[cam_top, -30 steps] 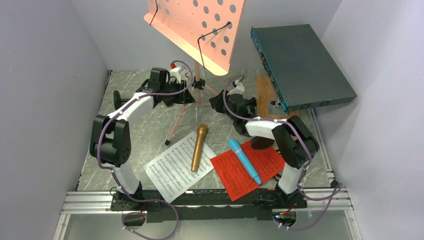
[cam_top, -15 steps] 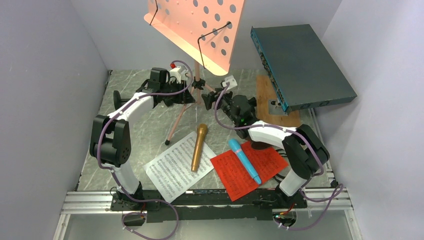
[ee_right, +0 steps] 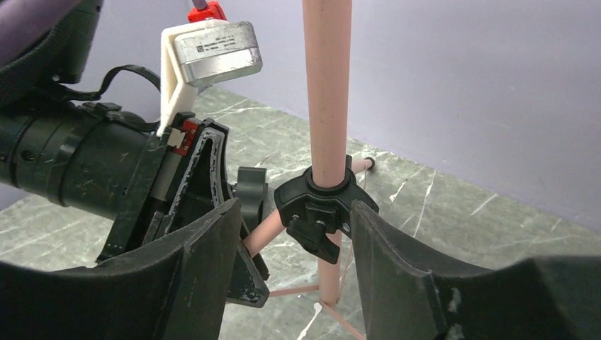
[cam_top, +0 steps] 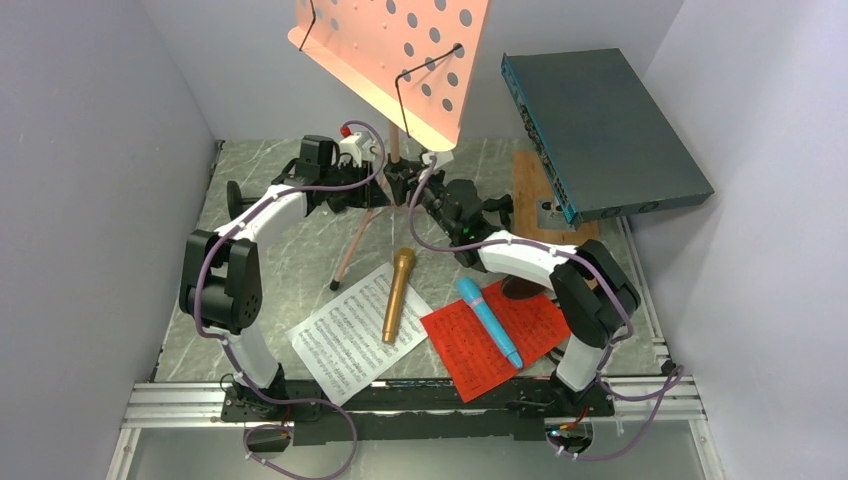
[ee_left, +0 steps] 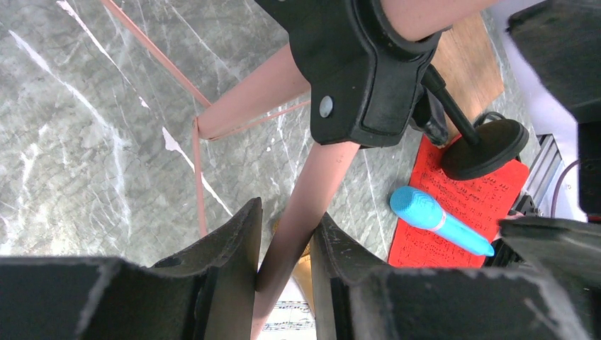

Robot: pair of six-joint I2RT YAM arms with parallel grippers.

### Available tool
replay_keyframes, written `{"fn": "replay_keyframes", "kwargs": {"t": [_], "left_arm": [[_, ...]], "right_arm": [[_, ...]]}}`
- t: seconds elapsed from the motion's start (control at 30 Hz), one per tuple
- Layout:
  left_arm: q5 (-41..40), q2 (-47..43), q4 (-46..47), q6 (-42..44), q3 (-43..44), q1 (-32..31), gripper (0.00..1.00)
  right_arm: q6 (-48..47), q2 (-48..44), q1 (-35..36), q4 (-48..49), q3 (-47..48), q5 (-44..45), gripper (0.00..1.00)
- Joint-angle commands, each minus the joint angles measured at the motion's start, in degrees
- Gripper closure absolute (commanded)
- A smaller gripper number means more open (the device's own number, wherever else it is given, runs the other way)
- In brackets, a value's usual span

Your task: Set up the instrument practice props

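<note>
Near rear wall [cam_top: 250,70]: pink hole-punched music desk [cam_top: 395,60]; left gripper [ee_left: 283,248] clamps one tripod leg [ee_left: 301,198]; right gripper [ee_right: 294,212], parted and empty, faces black collar [ee_right: 326,198].

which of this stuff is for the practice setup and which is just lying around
Job: pink music stand, white sheet music, red sheet music, gold microphone, blue microphone, black round-based pole.
Lying about: dark-teal box, wooden board.

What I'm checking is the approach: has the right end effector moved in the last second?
Yes. The right end effector moved left, away from the wooden board, toward the pink music stand, jaws open just short of its pole.
</note>
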Motion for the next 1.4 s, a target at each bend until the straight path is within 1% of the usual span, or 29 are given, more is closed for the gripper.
{"fn": "replay_keyframes", "kwargs": {"t": [0.0, 0.2, 0.3, 0.4, 0.43, 0.53, 0.6, 0.7, 0.73, 0.77, 0.9, 1.07, 1.23, 1.3, 1.37], "left_arm": [[-0.5, -0.2, -9.0, -1.9, -1.3, 1.1, 1.0], [-0.1, -0.3, -8.9, -2.2, -1.5, 1.1, 1.0], [0.2, -0.6, -8.9, -2.2, -1.4, 1.1, 1.0], [0.0, -0.7, -8.8, -2.2, -1.5, 1.1, 1.0], [0.3, -0.6, -8.8, -2.3, -1.3, 1.1, 1.0], [0.3, -0.5, -9.0, -2.3, -1.4, 1.1, 1.0], [0.4, -0.6, -9.0, -2.2, -1.2, 1.1, 1.0], [0.1, -1.2, -9.0, -2.0, -1.5, 1.1, 1.0], [-0.4, -1.3, -8.9, -1.9, -1.6, 1.1, 1.0], [-0.6, -1.2, -9.1, -1.8, -1.5, 1.1, 1.0], [1.4, -0.2, -8.5, -2.8, -1.5, 1.1, 1.0], [1.4, -0.5, -8.5, -2.9, -1.3, 1.1, 1.0], [0.7, -0.6, -8.9, -2.5, -1.2, 1.1, 1.0], [1.1, -0.1, -8.6, -2.8, -1.3, 1.1, 1.0], [1.4, 0.2, -8.4, -3.0, -1.5, 1.1, 1.0]], "right_arm": [[-0.8, 1.8, 1.0, -0.8, 3.8, 6.0, 0.41], [0.7, 3.9, 1.0, -2.8, 5.0, 8.8, 0.44], [2.8, 4.9, 1.1, -4.6, 6.0, 11.8, 0.52], [5.6, 5.7, 1.0, -5.6, 6.8, 15.2, 0.54], [6.8, 5.9, 1.0, -6.8, 7.6, 16.5, 0.57], [13.9, 6.4, 0.7, -12.8, 9.9, 21.9, 0.68], [19.3, 5.8, 0.0, -13.7, 8.8, 23.4, 0.74], [27.3, 4.8, -2.0, -14.9, 7.3, 21.6, 0.78], [28.0, 4.5, -2.4, -13.9, 6.9, 19.9, 0.79], [27.1, 4.2, -2.5, -12.3, 6.4, 18.5, 0.76], [17.2, 2.8, -2.3, -6.2, 4.5, 10.6, 0.58], [10.8, -0.7, -1.7, 2.4, -2.4, 9.6, 0.4], [5.4, -1.9, -0.4, 5.4, -3.3, 6.3, 0.28], [3.7, -1.9, 0.2, 5.9, -3.4, 7.1, 0.23], [2.4, -1.1, 0.5, 5.5, -2.5, 8.0, 0.21]]}}
